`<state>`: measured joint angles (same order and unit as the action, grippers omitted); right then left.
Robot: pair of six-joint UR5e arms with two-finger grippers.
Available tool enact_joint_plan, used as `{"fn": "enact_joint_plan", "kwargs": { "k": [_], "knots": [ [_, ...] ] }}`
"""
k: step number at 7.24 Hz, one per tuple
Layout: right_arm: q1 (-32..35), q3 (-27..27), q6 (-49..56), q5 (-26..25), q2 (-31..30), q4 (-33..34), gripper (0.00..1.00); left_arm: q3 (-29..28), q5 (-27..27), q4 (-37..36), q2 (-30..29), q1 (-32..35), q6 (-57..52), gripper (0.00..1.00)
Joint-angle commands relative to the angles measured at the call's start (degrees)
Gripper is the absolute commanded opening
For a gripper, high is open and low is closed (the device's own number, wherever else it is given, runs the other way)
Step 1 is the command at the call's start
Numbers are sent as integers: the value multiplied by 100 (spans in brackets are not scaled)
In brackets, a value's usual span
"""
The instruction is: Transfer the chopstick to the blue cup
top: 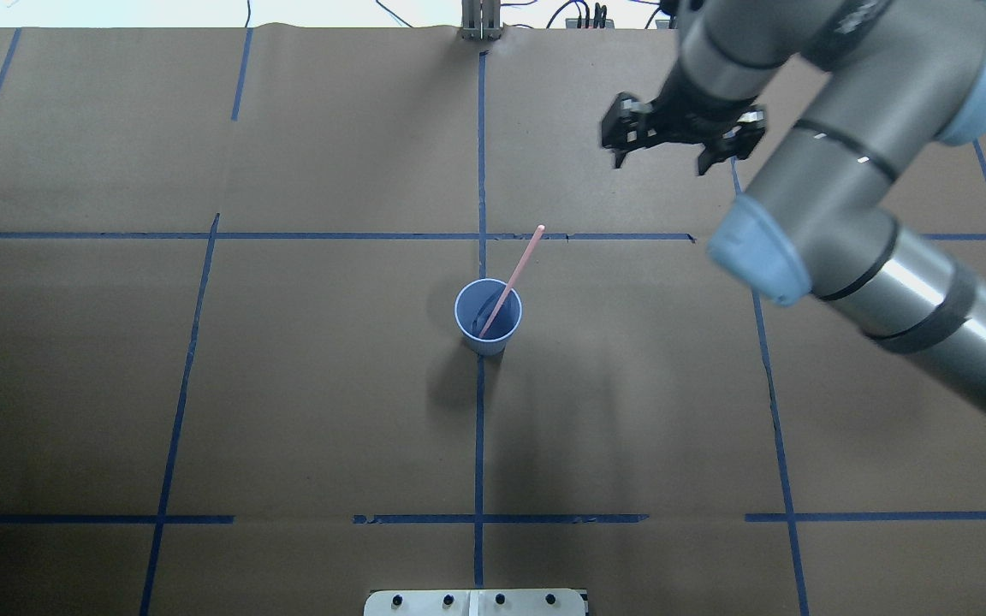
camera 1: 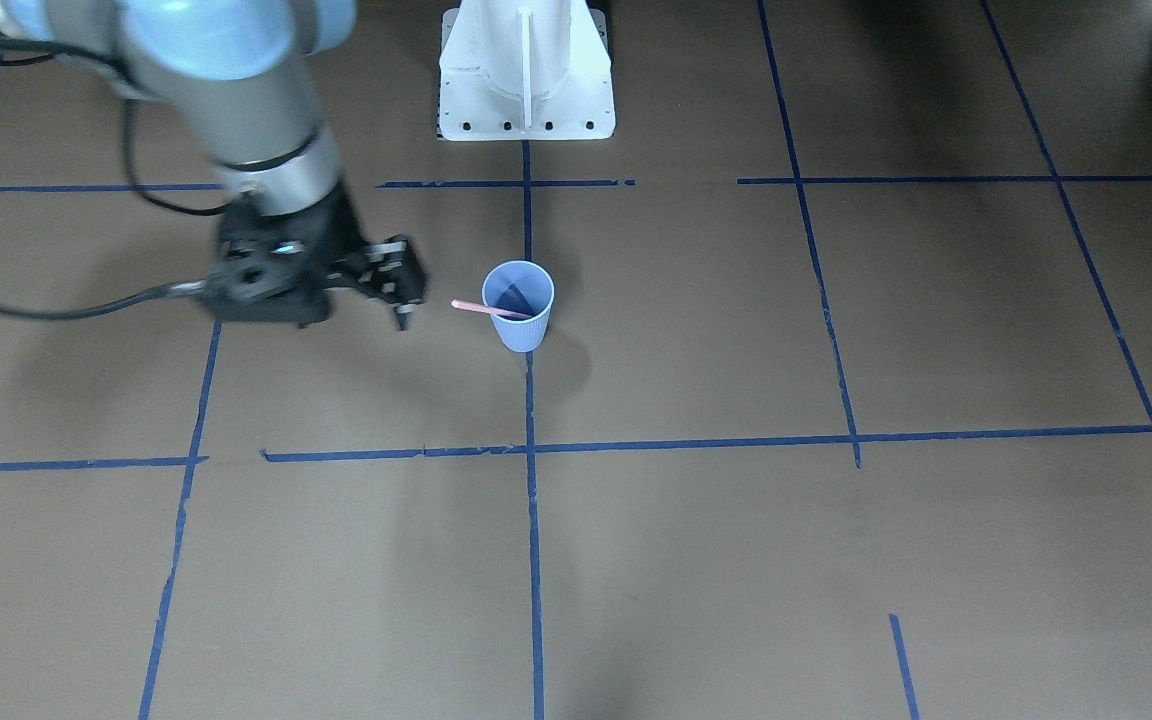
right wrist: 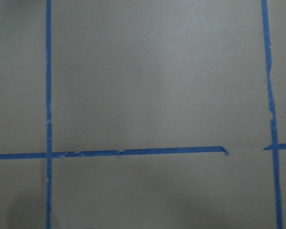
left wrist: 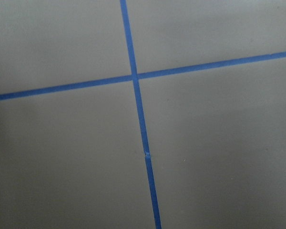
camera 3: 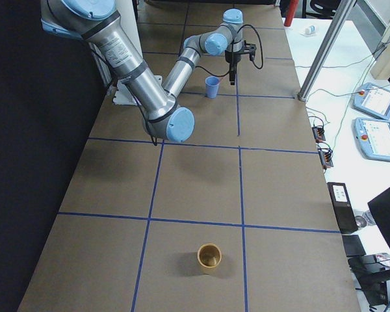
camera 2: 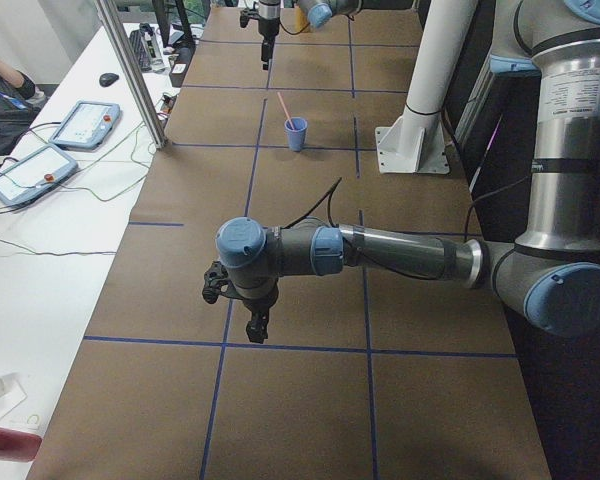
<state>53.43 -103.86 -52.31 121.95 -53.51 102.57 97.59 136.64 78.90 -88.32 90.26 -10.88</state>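
Chopstick (top: 512,275) is leaning in cup (top: 486,344), top tilting toward right gripper (top: 662,161) — jaws spread, empty, hanging well apart. Left gripper (camera 2: 235,310) is sitting farther off — jaws' state unreadable.

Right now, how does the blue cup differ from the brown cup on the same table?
The blue cup is light blue; the brown cup is tan. The blue cup holds the chopstick, leaning over its rim; the brown cup looks empty. The blue cup stands before the robot's base; the brown cup far toward the robot's right. Both stand upright.
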Motion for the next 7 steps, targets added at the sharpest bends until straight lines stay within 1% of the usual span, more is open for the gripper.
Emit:
{"fn": "enact_joint_plan", "kwargs": {
  "k": [1, 2, 3, 4, 5, 7],
  "knots": [
    [911, -100, 1759, 548, -868, 17, 100, -187, -14, 3, 43, 0, 7, 100],
    [1202, -91, 2568, 549, -1350, -9, 100, -179, -206, 2, 43, 0, -2, 100],
    [1535, -91, 3455, 575, -1790, -35, 100, -197, -555, 2, 26, 0, 7, 100],
    [1886, -82, 4282, 723, -2273, -44, 100, -162, -568, 2, 8, 0, 16, 100],
    [3561, 170, 6805, 803, -4245, -297, 100, -75, -585, 11, -27, -26, -36, 100],
    [3577, 103, 6595, 813, -4099, -308, 100, -65, -559, 11, -18, -26, -46, 100]
  ]
}}
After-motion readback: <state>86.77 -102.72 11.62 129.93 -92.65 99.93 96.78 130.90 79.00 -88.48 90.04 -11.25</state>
